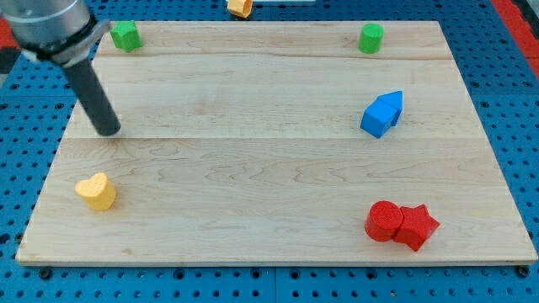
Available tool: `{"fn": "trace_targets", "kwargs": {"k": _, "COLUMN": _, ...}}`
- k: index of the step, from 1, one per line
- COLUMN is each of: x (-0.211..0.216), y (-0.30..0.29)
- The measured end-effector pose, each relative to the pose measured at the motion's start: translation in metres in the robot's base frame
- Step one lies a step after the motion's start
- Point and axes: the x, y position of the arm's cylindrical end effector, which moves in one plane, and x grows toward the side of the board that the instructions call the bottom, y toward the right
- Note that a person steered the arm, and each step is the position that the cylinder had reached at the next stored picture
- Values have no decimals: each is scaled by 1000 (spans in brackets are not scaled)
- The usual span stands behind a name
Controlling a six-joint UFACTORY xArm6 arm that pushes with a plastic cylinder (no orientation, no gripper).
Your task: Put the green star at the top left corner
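Note:
The green star (125, 35) lies at the top left corner of the wooden board (253, 168). My tip (109, 131) rests on the board at the left side, below the green star and well apart from it, above the yellow heart (97, 191). The rod slants up to the view's top left.
A green round block (370, 38) sits at the top right. A blue cube and a blue triangle lie touching at the right. A red round block (384, 221) touches a red star (417, 226) at the bottom right. An orange block (240, 7) lies beyond the top edge.

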Motion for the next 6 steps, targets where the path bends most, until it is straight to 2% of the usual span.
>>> {"fn": "trace_targets", "kwargs": {"k": 1, "x": -48, "y": 0}}
{"fn": "trace_targets", "kwargs": {"k": 3, "x": -115, "y": 0}}
{"fn": "trace_targets", "kwargs": {"k": 5, "x": -214, "y": -11}}
{"fn": "trace_targets", "kwargs": {"k": 6, "x": -173, "y": -24}}
